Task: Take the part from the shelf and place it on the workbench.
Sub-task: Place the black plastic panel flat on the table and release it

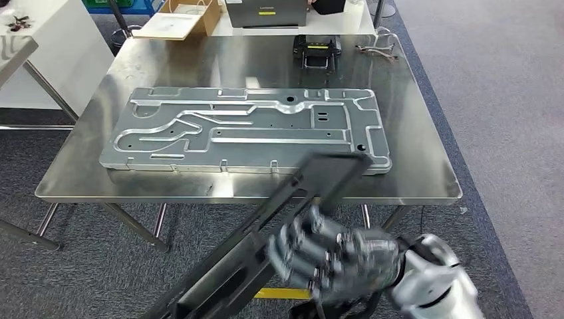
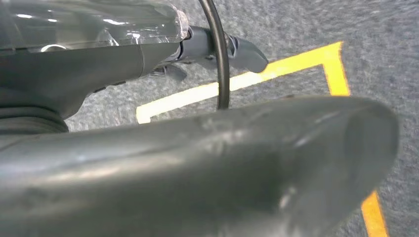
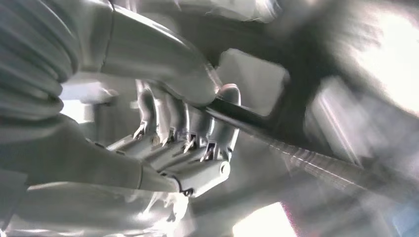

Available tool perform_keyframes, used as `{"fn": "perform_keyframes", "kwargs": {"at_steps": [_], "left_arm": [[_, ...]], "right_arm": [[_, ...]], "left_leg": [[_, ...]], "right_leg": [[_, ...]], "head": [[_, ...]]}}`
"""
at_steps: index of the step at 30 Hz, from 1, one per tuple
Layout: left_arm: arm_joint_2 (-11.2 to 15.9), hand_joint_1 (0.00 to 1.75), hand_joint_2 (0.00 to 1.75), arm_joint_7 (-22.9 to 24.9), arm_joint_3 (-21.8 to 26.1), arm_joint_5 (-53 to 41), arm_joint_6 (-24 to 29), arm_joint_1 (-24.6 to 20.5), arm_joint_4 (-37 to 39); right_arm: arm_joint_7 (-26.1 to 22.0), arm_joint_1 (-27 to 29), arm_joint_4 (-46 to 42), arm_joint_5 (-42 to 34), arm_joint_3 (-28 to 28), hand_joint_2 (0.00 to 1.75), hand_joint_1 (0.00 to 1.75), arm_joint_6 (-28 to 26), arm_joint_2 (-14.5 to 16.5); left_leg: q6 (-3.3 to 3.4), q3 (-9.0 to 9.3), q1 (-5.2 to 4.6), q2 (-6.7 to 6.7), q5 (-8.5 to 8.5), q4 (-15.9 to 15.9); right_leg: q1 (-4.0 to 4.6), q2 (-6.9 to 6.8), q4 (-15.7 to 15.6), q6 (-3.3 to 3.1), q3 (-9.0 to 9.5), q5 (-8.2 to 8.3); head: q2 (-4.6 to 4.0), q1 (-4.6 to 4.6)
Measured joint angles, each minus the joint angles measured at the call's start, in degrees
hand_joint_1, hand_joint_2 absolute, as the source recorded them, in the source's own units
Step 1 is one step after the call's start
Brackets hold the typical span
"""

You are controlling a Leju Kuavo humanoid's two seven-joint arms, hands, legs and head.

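Nearest you, your right hand [image 1: 326,256] has its fingers [image 3: 197,133] wrapped round the long black part [image 1: 266,226], held slanted, its far end over the counter [image 1: 425,179] edge. Beyond lies a large metal plate [image 1: 246,129]. Your left hand [image 2: 217,49]: grip unclear.

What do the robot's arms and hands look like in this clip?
The right hand is silver-grey metal with segmented fingers and a thick grey thumb, joined to a rounded white-silver forearm with dark cabling at the wrist. The left hand shows as a smooth, thick grey thumb, with a ribbed grey cover, a glossy clear-looking shell and a thin black cable.
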Motion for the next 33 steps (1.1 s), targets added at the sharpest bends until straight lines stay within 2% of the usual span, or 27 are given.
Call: {"fn": "perform_keyframes", "kwargs": {"at_steps": [1,2,3,5,6,7,8,9,10,11,12,14,16,18,19,21,22,23,24,25,26,27,28,30,32,33], "left_arm": [[-0.1,0.00,0.00,-0.1,-0.1,0.1,0.1,0.3,0.0],[-0.2,0.00,0.00,-0.1,-0.3,0.1,0.1,0.6,0.0],[-0.2,0.00,0.00,-0.1,-0.4,0.2,0.1,0.7,0.0],[-0.3,0.00,0.00,-0.1,-0.5,0.4,0.3,0.6,0.1],[-0.3,0.00,0.00,-0.1,-0.6,0.4,0.4,0.5,0.1],[-0.3,0.00,0.00,-0.1,-0.6,0.5,0.4,0.4,0.1],[-0.3,0.00,0.00,-0.1,-0.6,0.5,0.4,0.4,0.1],[-0.3,0.00,0.00,0.0,-0.7,0.6,0.3,0.4,0.1],[-0.3,0.00,0.00,0.0,-0.7,0.6,0.3,0.3,0.1],[-0.3,0.00,0.00,0.0,-0.7,0.6,0.3,0.3,0.2],[-0.3,0.00,0.00,0.0,-0.7,0.6,0.4,0.2,0.3],[-0.3,0.00,0.00,-0.1,-0.7,0.5,0.3,0.0,0.5],[-0.2,0.00,0.00,-0.1,-0.7,0.5,0.2,0.0,0.5],[-0.2,0.00,0.00,-0.1,-0.7,0.5,0.2,-0.1,0.5],[-0.2,0.00,0.00,-0.1,-0.7,0.5,0.2,-0.1,0.5],[-0.2,0.00,0.00,-0.1,-0.7,0.5,0.2,-0.1,0.5],[-0.2,0.00,0.00,0.0,-0.7,0.6,0.2,0.0,0.5],[-0.2,0.00,0.00,0.0,-0.7,0.6,0.2,0.0,0.5],[-0.1,0.00,0.00,0.1,-0.7,0.6,0.2,0.1,0.5],[-0.1,0.00,0.00,0.1,-0.7,0.6,0.2,0.1,0.5],[0.0,0.00,0.00,0.2,-0.7,0.6,0.2,0.1,0.5],[0.0,0.00,0.00,0.2,-0.7,0.6,0.2,0.1,0.5],[0.1,0.00,0.00,0.2,-0.7,0.6,0.2,0.1,0.5],[0.1,0.00,0.00,0.2,-0.7,0.6,0.2,0.0,0.5],[0.1,0.00,0.00,0.2,-0.7,0.6,0.2,-0.1,0.5],[0.1,0.00,0.00,0.1,-0.7,0.6,0.1,-0.1,0.5]], "right_arm": [[-4.1,2.3,-0.1,0.0,-6.6,1.75,1.75,0.0,2.5],[-4.3,4.3,-0.2,0.0,-11.5,1.75,1.75,0.0,4.7],[-2.8,5.8,-0.3,0.0,-15.2,1.75,1.75,-0.1,6.6],[2.2,8.1,-0.2,0.1,-18.9,1.75,1.75,-0.2,9.6],[4.8,9.2,0.1,0.1,-19.8,1.75,1.75,-0.2,10.6],[6.8,10.2,0.5,0.2,-20.3,1.75,1.75,-0.2,11.4],[8.4,10.9,1.1,0.2,-20.7,1.75,1.75,-0.2,12.0],[9.9,11.3,1.9,0.2,-21.0,1.75,1.75,-0.2,12.4],[11.4,11.6,2.8,0.2,-21.2,1.75,1.75,-0.2,12.8],[12.7,11.7,3.6,0.2,-21.2,1.75,1.75,-0.2,12.9],[14.0,11.7,4.5,0.3,-21.2,1.75,1.75,-0.2,13.0],[16.0,11.9,6.3,0.3,-21.2,1.75,1.75,-0.2,13.2],[17.3,12.0,8.0,0.4,-21.1,1.75,1.75,-0.2,13.2],[17.8,12.1,9.1,0.5,-21.0,1.75,1.75,-0.2,13.2],[17.9,12.1,9.6,0.5,-21.0,1.75,1.75,-0.2,13.2],[18.2,12.1,10.6,0.5,-20.8,1.75,1.75,-0.2,13.2],[18.4,12.1,11.0,0.6,-20.8,1.75,1.75,-0.2,13.2],[18.7,12.1,11.5,0.6,-20.8,1.75,1.75,-0.2,13.2],[19.0,12.1,11.8,0.6,-20.7,1.75,1.75,-0.2,13.2],[19.3,12.1,12.2,0.6,-20.7,1.75,1.75,-0.2,13.2],[19.6,12.1,12.4,0.6,-20.7,1.75,1.75,-0.2,13.1],[20.0,12.1,12.7,0.6,-20.7,1.75,1.75,-0.3,13.1],[20.6,12.0,13.0,0.6,-20.7,1.75,1.75,-0.3,13.0],[22.0,11.9,13.8,0.6,-20.7,1.75,1.75,-0.3,12.8],[23.7,11.6,14.8,0.6,-20.6,1.75,1.75,-0.3,12.0],[24.9,11.3,15.5,0.6,-20.6,1.75,1.75,-0.3,11.4]], "left_leg": [[0.00,0.37,0.21,-0.21,0.04,-0.3],[0.10,0.80,0.44,-0.27,-0.10,-0.7],[0.22,1.24,0.66,-0.15,-0.28,-1.1],[0.47,1.82,0.76,0.21,-0.91,-1.3],[0.48,2.07,0.76,0.32,-1.29,-1.3],[0.43,2.45,0.75,0.40,-1.70,-1.2],[0.35,2.93,0.75,0.46,-2.14,-1.2],[0.25,3.54,0.75,0.52,-2.63,-1.1],[0.15,4.15,0.75,0.58,-3.14,-0.9],[-0.03,4.63,0.66,0.58,-3.63,-0.8],[-0.26,4.89,0.61,0.55,-4.04,-0.6],[-0.85,5.03,0.56,0.52,-4.53,-0.6],[-1.43,5.25,0.58,0.64,-4.96,-0.7],[-2.09,4.42,0.56,0.74,-6.38,1.6],[-2.40,2.99,0.68,0.78,-7.63,4.4],[-2.85,-1.43,0.96,0.79,-9.96,12.0],[-2.93,-3.29,1.05,0.79,-10.03,14.5],[-2.89,-4.25,1.07,0.79,-8.95,15.0],[-2.74,-4.08,1.06,0.79,-6.81,13.2],[-2.48,-2.97,1.02,0.78,-4.02,9.7],[-2.16,-1.56,0.92,0.75,-1.93,6.1],[-1.82,-0.27,0.75,0.74,-0.68,3.1],[-1.54,0.53,0.59,0.74,-0.37,1.3],[-1.10,1.03,0.36,0.75,-1.14,0.1],[-0.67,1.67,0.77,0.75,-1.34,-0.7],[-0.42,2.15,0.98,0.76,-1.39,-1.2]], "right_leg": [[0.07,-0.16,0.0,0.30,0.36,-0.35],[0.16,-0.07,0.8,0.57,0.20,-1.00],[0.16,0.13,2.9,0.83,-0.82,-2.06],[-0.15,0.53,10.2,1.23,-5.41,-4.77],[-0.26,0.59,13.7,1.39,-7.94,-5.50],[-0.34,0.63,15.6,1.50,-9.76,-5.14],[-0.38,0.64,15.3,1.55,-10.52,-3.57],[-0.40,0.64,12.9,1.51,-10.14,-0.88],[-0.41,0.63,9.1,1.37,-9.06,2.00],[-0.29,0.63,5.7,1.13,-7.85,4.03],[-0.16,0.64,3.1,0.76,-6.82,5.14],[0.17,0.75,1.6,-0.01,-6.11,4.83],[-0.04,0.92,1.0,-0.62,-5.73,4.61],[-0.49,0.95,0.5,-1.20,-4.96,4.44],[-0.59,0.91,0.3,-1.45,-4.55,4.28],[-0.57,0.93,0.3,-1.73,-3.94,3.74],[-0.55,0.97,0.3,-1.73,-3.55,3.40],[-0.55,1.01,0.3,-1.70,-3.05,2.99],[-0.54,1.06,0.3,-1.64,-2.44,2.54],[-0.52,1.09,0.3,-1.54,-1.75,2.05],[-0.48,1.11,0.3,-1.40,-1.18,1.58],[-0.41,1.16,0.3,-1.16,-0.80,1.18],[-0.36,1.19,0.2,-0.90,-0.65,0.89],[-0.31,1.22,0.0,-0.29,-0.60,0.60],[-0.30,1.08,0.2,0.27,-0.41,0.03],[-0.28,1.04,1.7,0.51,-1.00,-0.74]], "head": [[-0.01,0.06],[-0.01,0.09],[-0.01,0.14],[-0.01,0.14],[-0.01,0.14],[-0.01,0.14],[-0.01,0.15],[-0.01,0.14],[-0.01,0.15],[-0.01,0.15],[-0.01,0.14],[-0.01,0.14],[-0.01,0.14],[-0.01,0.12],[-0.01,0.10],[-0.01,0.09],[-0.01,0.08],[-0.01,0.08],[-0.01,0.08],[-0.01,0.08],[-0.01,0.09],[-0.01,0.09],[-0.01,0.10],[-0.01,0.09],[-0.01,0.10],[-0.01,0.10]]}}
